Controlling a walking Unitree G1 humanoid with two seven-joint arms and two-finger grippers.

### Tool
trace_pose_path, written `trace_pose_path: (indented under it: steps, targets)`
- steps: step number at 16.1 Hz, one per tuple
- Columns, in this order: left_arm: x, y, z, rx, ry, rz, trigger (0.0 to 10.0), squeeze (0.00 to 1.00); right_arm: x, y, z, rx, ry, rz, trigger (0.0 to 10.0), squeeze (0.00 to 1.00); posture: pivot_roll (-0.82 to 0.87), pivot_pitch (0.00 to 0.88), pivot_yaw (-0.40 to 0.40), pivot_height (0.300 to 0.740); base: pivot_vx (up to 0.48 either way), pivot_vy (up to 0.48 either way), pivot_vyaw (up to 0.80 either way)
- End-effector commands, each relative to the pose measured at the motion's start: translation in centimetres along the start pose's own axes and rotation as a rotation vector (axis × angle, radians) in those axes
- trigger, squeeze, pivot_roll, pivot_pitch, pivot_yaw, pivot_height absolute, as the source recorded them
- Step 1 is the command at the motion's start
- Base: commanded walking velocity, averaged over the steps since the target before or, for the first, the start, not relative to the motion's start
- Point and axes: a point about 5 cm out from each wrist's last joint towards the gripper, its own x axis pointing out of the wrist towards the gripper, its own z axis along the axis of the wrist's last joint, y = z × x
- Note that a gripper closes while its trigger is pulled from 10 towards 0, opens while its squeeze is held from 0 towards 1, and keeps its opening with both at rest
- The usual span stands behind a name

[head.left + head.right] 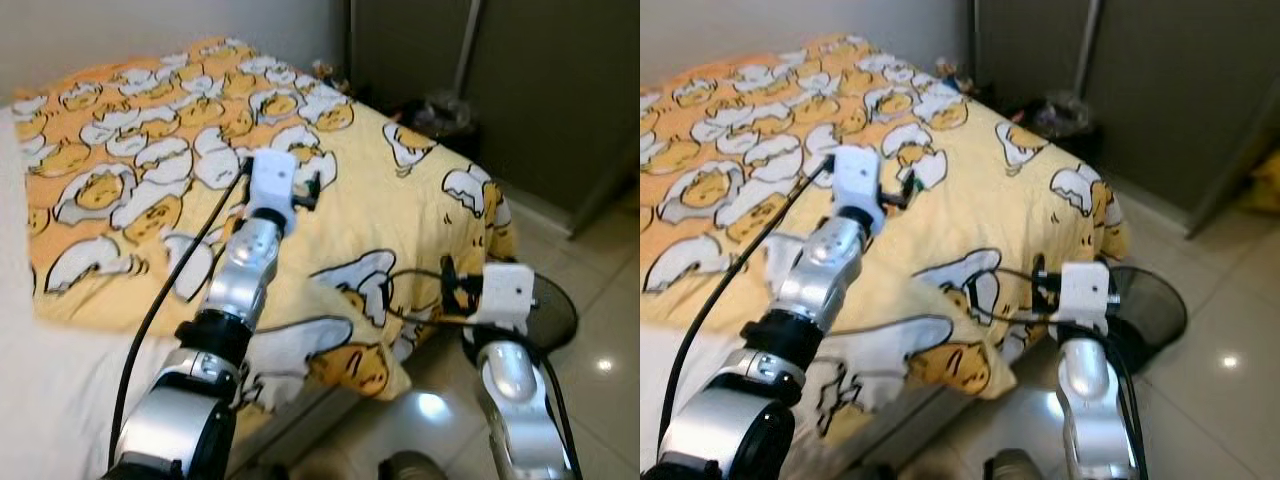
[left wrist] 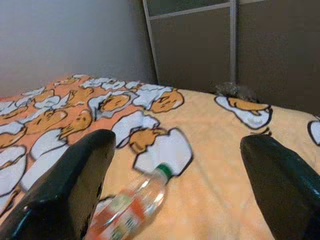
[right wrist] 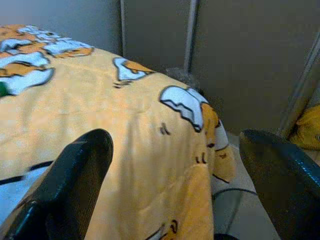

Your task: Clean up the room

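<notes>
Now my left pincer [image 2: 170, 185] hovers spread wide over the bed [image 1: 380, 190], the bottle [image 2: 131, 207] lying on the quilt by its left finger, so I judge the grab comes next, while my right pincer [image 3: 175, 185], also released, waits near the bin [image 1: 1155, 305].

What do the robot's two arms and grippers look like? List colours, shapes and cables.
Both arms are silver metal tubes with black joint rings. Each wrist ends in a white boxy housing. The left gripper and the right gripper each have two thick, glossy black fingers with rounded tips. Black cables run along both arms.
</notes>
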Motion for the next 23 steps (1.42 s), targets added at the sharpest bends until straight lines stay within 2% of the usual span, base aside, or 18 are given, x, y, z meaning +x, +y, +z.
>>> trace_pose_path:
  steps: [1,4,5,6,7,8,9,10,11,12,13,15,17,18,19,20,21,23]
  targets:
    - [0.6,-0.6,0.9,0.002,-0.004,0.002,10.0,0.00,0.0,-0.4,0.4,0.003,-0.019,-0.012,10.0,0.00,-0.27,0.000,0.103,0.697,0.330,-0.345,0.00]
    - [2.1,0.1,3.3,0.064,-0.041,0.029,10.0,0.00,-0.4,-0.2,0.3,0.011,-0.012,0.002,10.0,0.00,-0.28,0.000,0.104,0.697,0.121,-0.102,0.00]
    - [2.9,0.9,4.7,0.118,-0.051,0.041,10.0,0.00,-0.7,-0.2,0.2,0.012,-0.007,0.008,10.0,0.00,-0.28,0.000,0.106,0.697,0.000,0.000,0.00]
    - [3.4,1.8,5.5,0.112,-0.049,0.061,10.0,0.00,-0.9,-0.1,0.2,0.012,-0.005,0.015,10.0,0.00,-0.29,0.000,0.114,0.697,0.000,0.000,0.00]
    - [3.5,2.5,5.9,0.061,-0.059,0.073,10.0,0.00,-1.1,-0.1,0.2,0.009,-0.009,0.022,10.0,0.00,-0.30,0.000,0.122,0.697,0.000,0.000,0.00]
    - [2.8,2.4,5.0,-0.041,-0.069,0.064,10.0,0.00,-1.2,-0.3,0.6,0.014,-0.026,0.013,10.0,0.00,-0.30,0.000,0.128,0.697,0.000,0.000,0.00]
    - [1.3,2.4,3.4,-0.146,-0.089,0.076,10.0,0.00,-1.4,-0.5,1.1,0.021,-0.041,0.011,10.0,0.00,-0.30,0.000,0.130,0.697,0.000,0.000,0.00]
    - [-0.8,2.6,1.4,-0.143,-0.089,0.089,10.0,0.00,-1.9,-0.6,1.8,0.008,-0.069,0.027,10.0,0.00,-0.30,0.000,0.126,0.697,0.000,0.000,0.00]
    - [-4.8,3.4,-2.0,-0.111,-0.064,0.128,10.0,0.00,-2.2,-1.2,2.3,-0.021,-0.075,0.050,10.0,0.00,-0.26,0.000,0.103,0.697,0.000,0.000,0.00]
    - [-7.6,3.7,-4.1,-0.102,-0.025,0.149,10.0,0.00,-2.0,-1.7,2.2,-0.036,-0.061,0.051,10.0,0.00,-0.25,0.000,0.088,0.697,0.000,0.000,0.68]
    - [-8.3,3.7,-4.7,-0.099,-0.004,0.153,10.0,0.00,-1.8,-1.9,1.9,-0.030,-0.047,0.044,10.0,0.00,-0.24,0.000,0.085,0.697,0.000,-0.311,0.68]
    - [-7.8,2.7,-3.9,-0.082,-0.026,0.149,10.0,0.00,-0.5,-1.9,1.4,-0.021,-0.024,0.047,10.0,0.00,-0.20,0.000,0.059,0.697,0.000,-0.480,0.66]
    - [-7.1,2.6,-3.1,-0.072,-0.043,0.158,10.0,0.00,-0.2,-1.6,1.5,-0.022,-0.029,0.062,10.0,0.00,-0.20,0.000,0.056,0.697,0.000,-0.480,0.65]
    - [-7.0,2.7,-2.7,-0.038,-0.031,0.149,10.0,0.00,0.1,-1.1,1.7,-0.020,-0.027,0.079,10.0,0.00,-0.19,0.000,0.056,0.697,0.000,-0.480,0.61]
    - [-7.1,2.7,-2.8,-0.049,-0.030,0.146,10.0,0.00,0.2,-1.1,1.7,-0.013,-0.033,0.078,10.0,0.00,-0.20,0.000,0.059,0.697,0.000,-0.472,0.61]
    - [-6.9,2.7,-3.2,0.005,0.006,0.145,10.0,0.00,0.2,-0.9,1.7,-0.018,-0.037,0.080,10.0,0.00,-0.20,0.000,0.065,0.697,0.000,0.000,0.53]
    - [-6.8,2.5,-2.7,-0.046,-0.033,0.132,10.0,0.00,0.2,-0.9,1.6,-0.011,-0.033,0.076,10.0,0.00,-0.21,0.000,0.068,0.697,0.000,0.000,0.00]
    - [-6.5,2.3,-2.1,-0.035,-0.045,0.124,10.0,0.00,0.0,-0.7,1.5,-0.004,-0.034,0.074,10.0,0.00,-0.22,0.000,0.072,0.697,0.240,0.000,0.00]
